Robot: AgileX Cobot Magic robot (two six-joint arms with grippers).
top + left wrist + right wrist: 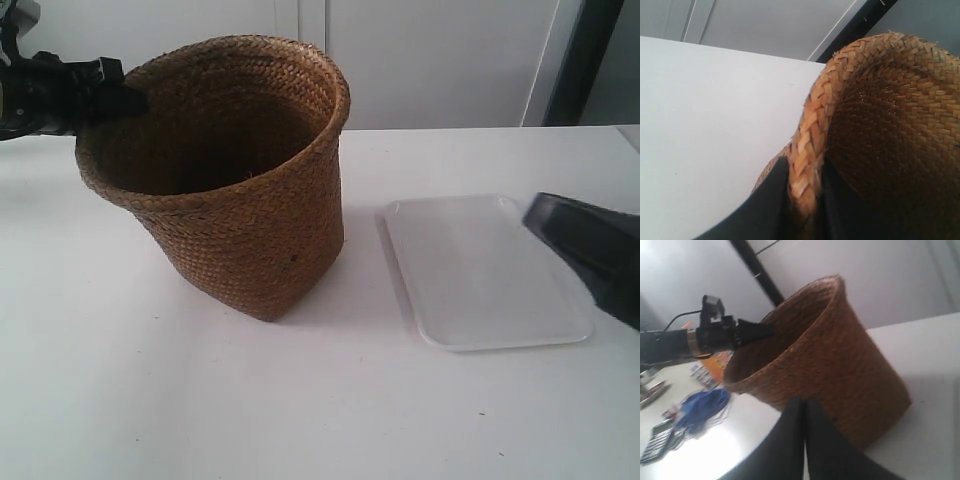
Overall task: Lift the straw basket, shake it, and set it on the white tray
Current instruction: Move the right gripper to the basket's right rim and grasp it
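Note:
The straw basket (250,200) is tilted on the white table, its opening leaning toward the exterior view's left. Whether its base still touches the table I cannot tell. My left gripper (125,100) is shut on the braided rim, one finger inside and one outside. The left wrist view shows that gripper (805,185) and the basket (890,125) close up. The white tray (480,270) lies flat to the basket's right and holds nothing. My right gripper (540,215) hovers over the tray's far right edge. It is shut and holds nothing (804,402), pointing at the basket (840,355).
The right wrist view shows a blue cord bundle (702,405), a calculator (660,440) and an orange packet (717,362) beyond the basket. A white wall and a dark post (585,60) stand behind the table (200,400).

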